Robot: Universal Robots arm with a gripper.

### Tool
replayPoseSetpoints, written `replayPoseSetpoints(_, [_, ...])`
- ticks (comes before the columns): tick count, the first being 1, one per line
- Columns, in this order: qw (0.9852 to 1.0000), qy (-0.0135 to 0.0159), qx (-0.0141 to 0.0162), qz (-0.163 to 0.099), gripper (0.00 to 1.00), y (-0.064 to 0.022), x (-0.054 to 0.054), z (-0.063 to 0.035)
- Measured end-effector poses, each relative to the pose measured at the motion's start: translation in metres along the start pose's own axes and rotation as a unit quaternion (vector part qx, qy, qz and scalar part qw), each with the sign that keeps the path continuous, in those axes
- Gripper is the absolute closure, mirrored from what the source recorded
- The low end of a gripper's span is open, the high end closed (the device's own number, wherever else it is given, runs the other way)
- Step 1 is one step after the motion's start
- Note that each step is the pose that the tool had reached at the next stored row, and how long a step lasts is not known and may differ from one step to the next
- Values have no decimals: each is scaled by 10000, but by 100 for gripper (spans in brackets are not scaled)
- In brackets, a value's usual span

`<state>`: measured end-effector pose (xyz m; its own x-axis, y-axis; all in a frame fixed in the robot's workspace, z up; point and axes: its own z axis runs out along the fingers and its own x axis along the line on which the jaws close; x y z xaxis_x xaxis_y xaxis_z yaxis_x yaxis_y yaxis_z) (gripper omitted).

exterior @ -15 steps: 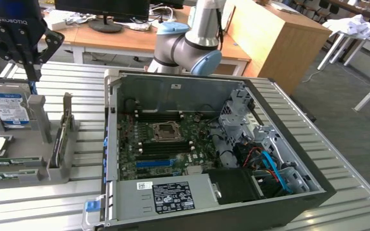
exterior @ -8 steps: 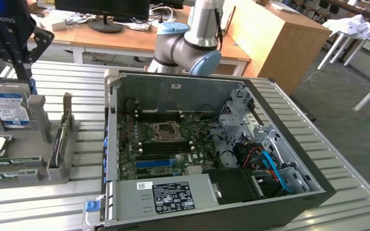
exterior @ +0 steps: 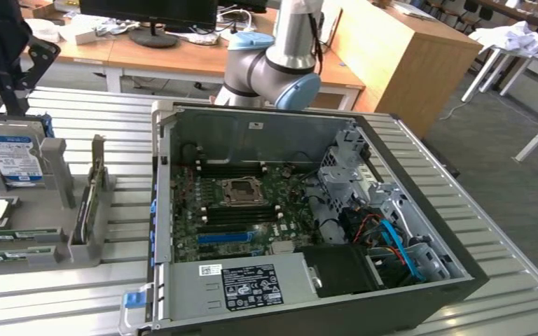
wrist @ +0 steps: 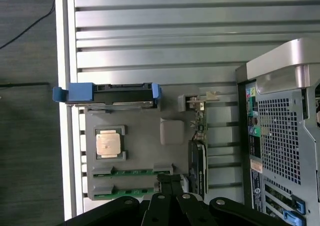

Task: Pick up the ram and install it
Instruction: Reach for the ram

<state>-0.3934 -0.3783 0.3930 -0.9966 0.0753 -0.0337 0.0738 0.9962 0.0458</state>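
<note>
I am hovering my gripper (wrist: 170,181) over the grey tray (wrist: 140,118), with the jaws clenched together and grasping nothing. The ram (wrist: 132,171) is lying in the tray: two green sticks are sitting side by side in their slots, and my fingertips (wrist: 164,180) are pointing at the end of them nearest the card (wrist: 197,161) that is standing on edge along the tray's side. Whether the tips are touching a stick is hard to tell from the wrist view; they appear to be clear of it. The CPU (wrist: 109,143) is resting in its pocket beside the sticks, and the drive (wrist: 120,89) is standing beyond it. In the exterior view the tray is sitting on the slatted table (exterior: 503,287) at the exterior view's left, just beside the open case (exterior: 250,129). The motherboard (exterior: 241,210) is lying exposed inside the case, well apart from the ram.
</note>
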Motion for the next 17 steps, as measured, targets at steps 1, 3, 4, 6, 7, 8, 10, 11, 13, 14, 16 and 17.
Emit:
replayPoseSetpoints(1, [10000, 0, 0, 0, 89, 0, 23, 0])
replayPoseSetpoints(3, [10000, 0, 0, 0, 89, 0, 69, -1])
replayPoseSetpoints(4, [10000, 0, 0, 0, 89, 0, 91, -2])
replayPoseSetpoints(6, [10000, 0, 0, 0, 89, 0, 136, -2])
replayPoseSetpoints(7, [10000, 0, 0, 0, 89, 0, 158, -3])
replayPoseSetpoints(8, [10000, 0, 0, 0, 89, 0, 182, -4])
replayPoseSetpoints(10, [10000, 0, 0, 0, 89, 1, 224, -5])
replayPoseSetpoints(11, [10000, 0, 0, 0, 89, 2, 244, -4])
replayPoseSetpoints(13, [10000, 0, -1, 0, 89, 2, 253, -4])
replayPoseSetpoints(14, [10000, 0, 0, -1, 89, 2, 253, -4])
replayPoseSetpoints(16, [10000, 0, 0, -1, 89, 2, 253, -4])
replayPoseSetpoints(17, [10000, 0, 0, 0, 89, 2, 254, -4])
